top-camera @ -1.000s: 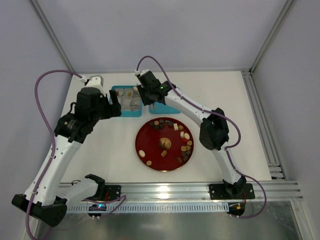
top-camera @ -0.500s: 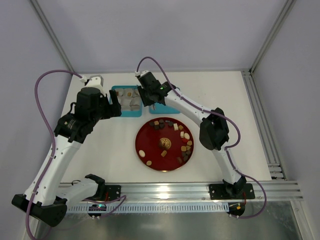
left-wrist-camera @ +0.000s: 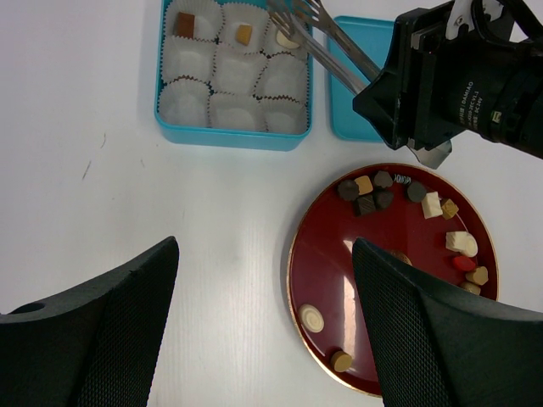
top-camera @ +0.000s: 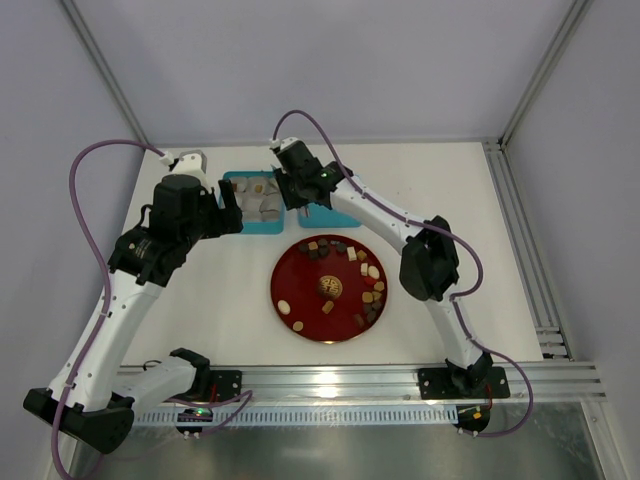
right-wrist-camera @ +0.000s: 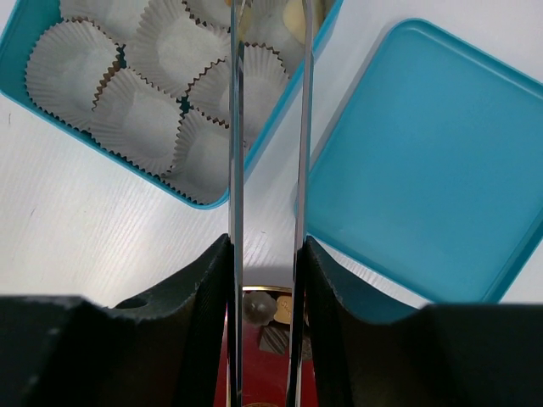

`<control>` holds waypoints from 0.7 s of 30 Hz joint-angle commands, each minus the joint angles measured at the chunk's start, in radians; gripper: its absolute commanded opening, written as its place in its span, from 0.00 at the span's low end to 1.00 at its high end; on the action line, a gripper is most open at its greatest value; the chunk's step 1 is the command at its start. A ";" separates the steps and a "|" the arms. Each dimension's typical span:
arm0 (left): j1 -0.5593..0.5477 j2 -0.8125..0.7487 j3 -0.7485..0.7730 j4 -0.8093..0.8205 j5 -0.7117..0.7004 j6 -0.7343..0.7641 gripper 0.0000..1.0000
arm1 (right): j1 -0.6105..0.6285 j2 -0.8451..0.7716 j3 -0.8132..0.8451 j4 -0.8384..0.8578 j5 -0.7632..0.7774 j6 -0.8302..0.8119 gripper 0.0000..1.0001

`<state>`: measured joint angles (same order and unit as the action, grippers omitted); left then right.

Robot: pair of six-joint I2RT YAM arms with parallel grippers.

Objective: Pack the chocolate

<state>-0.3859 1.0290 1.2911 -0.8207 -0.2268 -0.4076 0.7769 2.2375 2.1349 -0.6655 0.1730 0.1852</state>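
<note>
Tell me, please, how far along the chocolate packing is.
Done: two pieces sit in cups of the blue box. In hand: the right pincer holds tongs at a third cup, over a creamy piece. Left: six cups empty, many pieces on the red plate, lid off.

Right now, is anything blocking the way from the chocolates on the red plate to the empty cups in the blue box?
Nothing visible does. The chocolates lie uncovered on the red plate; the blue box is open, its lid flat beside it. The right gripper's tongs reach over its far corner.
</note>
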 commanded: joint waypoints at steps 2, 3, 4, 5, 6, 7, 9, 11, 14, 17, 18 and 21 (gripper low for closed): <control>0.002 -0.012 0.028 0.008 -0.009 0.010 0.82 | 0.012 -0.130 0.028 0.023 0.016 -0.013 0.40; 0.002 -0.010 0.030 0.009 -0.009 0.010 0.81 | 0.015 -0.144 0.023 0.008 0.017 -0.010 0.40; 0.002 -0.010 0.031 0.009 -0.011 0.010 0.82 | 0.013 -0.176 0.017 -0.002 0.026 -0.003 0.40; 0.002 -0.012 0.031 0.008 -0.016 0.012 0.82 | 0.013 -0.194 -0.010 -0.025 0.029 0.003 0.40; 0.001 -0.010 0.034 0.009 -0.017 0.012 0.82 | 0.015 -0.243 -0.059 -0.034 0.031 0.014 0.39; 0.002 -0.009 0.036 0.012 -0.017 0.013 0.82 | 0.015 -0.271 -0.059 -0.037 0.031 0.022 0.39; 0.002 -0.009 0.037 0.014 -0.016 0.013 0.82 | 0.018 -0.338 -0.160 -0.052 0.034 0.034 0.39; 0.002 -0.004 0.040 0.017 -0.014 0.012 0.82 | 0.025 -0.438 -0.263 -0.086 0.052 0.049 0.39; 0.002 0.000 0.043 0.023 -0.009 0.009 0.82 | 0.033 -0.577 -0.412 -0.118 0.052 0.088 0.39; 0.002 0.006 0.047 0.026 -0.006 0.006 0.82 | 0.061 -0.712 -0.553 -0.173 0.031 0.134 0.39; 0.002 0.008 0.047 0.029 -0.005 0.001 0.82 | 0.091 -0.742 -0.585 -0.189 0.030 0.146 0.39; 0.002 0.008 0.045 0.028 -0.005 -0.003 0.82 | 0.181 -0.826 -0.684 -0.259 0.046 0.206 0.39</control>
<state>-0.3859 1.0351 1.3033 -0.8192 -0.2272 -0.4107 0.8772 1.4654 1.5234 -0.8398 0.2066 0.3096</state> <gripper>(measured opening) 0.817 0.398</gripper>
